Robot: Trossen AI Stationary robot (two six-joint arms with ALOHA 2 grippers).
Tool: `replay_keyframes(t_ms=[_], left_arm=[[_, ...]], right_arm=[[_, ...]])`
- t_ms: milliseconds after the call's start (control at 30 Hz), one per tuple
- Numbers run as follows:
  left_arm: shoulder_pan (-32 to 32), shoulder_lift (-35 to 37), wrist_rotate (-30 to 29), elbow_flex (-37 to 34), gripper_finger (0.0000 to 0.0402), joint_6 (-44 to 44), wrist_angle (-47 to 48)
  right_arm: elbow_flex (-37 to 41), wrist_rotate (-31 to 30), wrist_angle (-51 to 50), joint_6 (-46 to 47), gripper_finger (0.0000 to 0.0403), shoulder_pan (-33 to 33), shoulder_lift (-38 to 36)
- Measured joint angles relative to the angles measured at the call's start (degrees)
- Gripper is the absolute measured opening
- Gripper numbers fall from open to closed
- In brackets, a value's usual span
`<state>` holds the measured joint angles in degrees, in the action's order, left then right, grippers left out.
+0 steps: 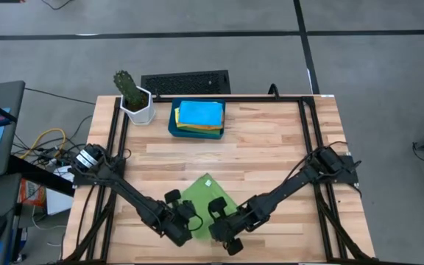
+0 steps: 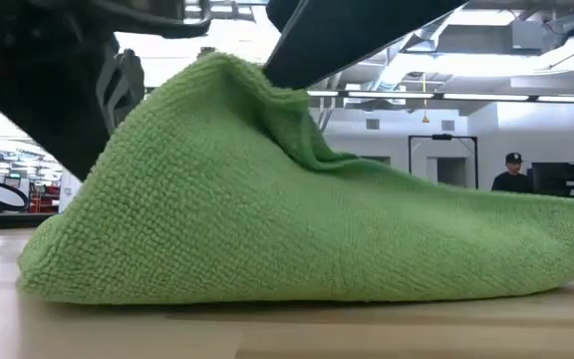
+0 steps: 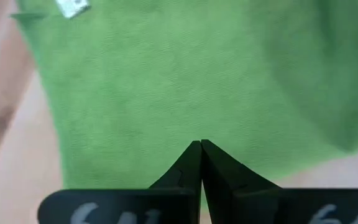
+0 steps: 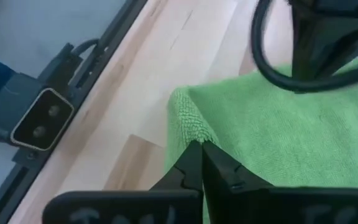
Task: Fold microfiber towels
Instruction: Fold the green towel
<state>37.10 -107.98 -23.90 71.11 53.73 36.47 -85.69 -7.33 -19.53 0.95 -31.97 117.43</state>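
A green microfiber towel (image 1: 205,195) lies near the table's front edge, its near part raised into a peak (image 2: 222,65) and its far part on the wood (image 2: 526,249). Both grippers are at the towel. My left gripper (image 3: 201,144) is shut on nothing, over the cloth. My right gripper (image 4: 197,144) is shut on it just to the right. A sky-blue towel (image 1: 199,112) lies on top of yellow and orange ones in the dark teal tray (image 1: 173,126) at the back. My left gripper hovers shut and empty over the green towel, slanting down from the table's left. The cloth spreads away beyond the tips. The cloth under them lies flat. My right gripper pinches a bunched, rolled-over edge of the green towel (image 4: 190,127) between its two fingertips, slanting down from the table's right. The held part is lifted. The cloth slopes down from it (image 2: 367,170) to the table, slack.
A cactus in a white pot (image 1: 135,101) stands at the back left beside the tray. A black grille (image 1: 186,82) lies behind the table's far edge. Bare wood (image 1: 271,147) spreads between the tray and the green towel. A person (image 2: 512,175) shows far off in the room.
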Motion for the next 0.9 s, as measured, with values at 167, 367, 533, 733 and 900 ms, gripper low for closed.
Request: replay_keyframes(t_ms=[167,367,533,733,900], left_arm=[[-0.3,0.0,-0.5,-4.8,0.0000,1.4,-4.1],[-2.3,0.1,2.5,-11.0,0.0000,0.4,-17.4],[-4.8,0.1,3.9,-11.6,0.0000,-4.8,-20.9],[-7.5,0.1,4.7,-11.6,0.0000,-6.5,-21.1],[-7.9,0.1,4.6,-11.6,0.0000,-7.8,-21.1]], right_arm=[[0.0,0.0,0.5,-0.9,0.0021,0.2,0.0],[0.0,0.0,0.5,-1.0,0.0024,0.2,0.0],[0.0,0.0,3.7,-1.5,0.0020,0.5,0.0],[0.0,0.1,6.8,-2.4,0.0023,1.8,0.0],[0.0,3.6,8.9,-2.5,0.0020,3.9,2.6]])
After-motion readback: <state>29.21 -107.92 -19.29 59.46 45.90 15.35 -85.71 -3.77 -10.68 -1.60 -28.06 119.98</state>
